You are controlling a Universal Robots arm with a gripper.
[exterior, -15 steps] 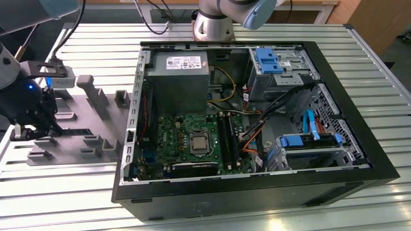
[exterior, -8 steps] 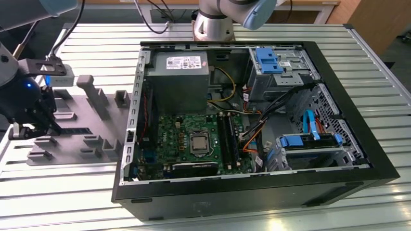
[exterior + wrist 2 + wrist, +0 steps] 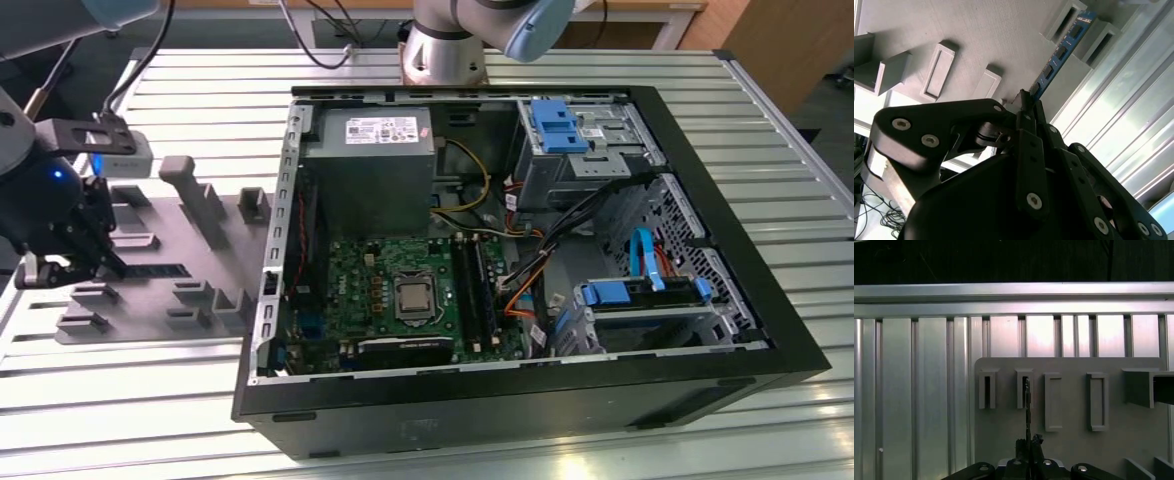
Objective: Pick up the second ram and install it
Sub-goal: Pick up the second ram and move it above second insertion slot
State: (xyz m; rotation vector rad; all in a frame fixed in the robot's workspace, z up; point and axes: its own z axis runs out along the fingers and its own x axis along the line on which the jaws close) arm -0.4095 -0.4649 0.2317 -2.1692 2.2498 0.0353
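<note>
Pickup step: hand (image 3: 1026,102) pinched on the ram (image 3: 1061,52), which is out of its rack (image 3: 969,30) slot and held above the rack.

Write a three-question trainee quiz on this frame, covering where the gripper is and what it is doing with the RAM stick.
1. True or false: the gripper is closed on the second ram.
2. The gripper is: A) inside the case; B) over the grey fixture tray; C) above the power supply.
3. Fill in: in the exterior view, the tray lies on the ____ of the open computer case.

Key: 1 true; 2 B; 3 left.
</note>
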